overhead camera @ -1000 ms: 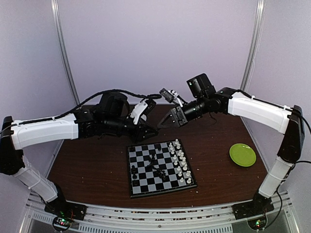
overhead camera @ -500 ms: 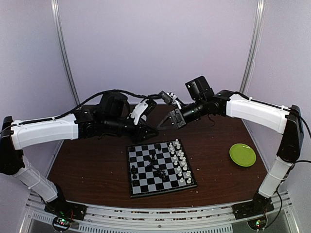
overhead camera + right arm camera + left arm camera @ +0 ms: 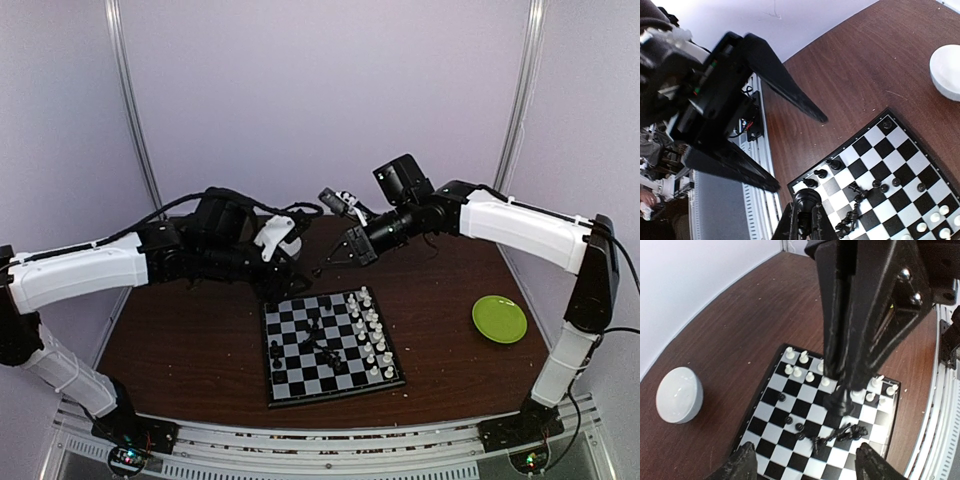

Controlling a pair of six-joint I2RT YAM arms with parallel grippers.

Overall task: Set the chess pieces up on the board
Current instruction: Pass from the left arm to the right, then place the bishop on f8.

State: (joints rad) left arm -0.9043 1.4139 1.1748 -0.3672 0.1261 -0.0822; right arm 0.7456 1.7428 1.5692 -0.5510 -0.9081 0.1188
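Right gripper (image 3: 802,220) clamped on one black piece (image 3: 806,197), held in the air above the board (image 3: 292,380), near its far edge. Left gripper (image 3: 807,462) also above the board, fingers apart. White pieces (image 3: 370,335) in two rows on board's right side. Black pieces (image 3: 325,345) jumbled mid-board. Plate (image 3: 499,319) right of board.
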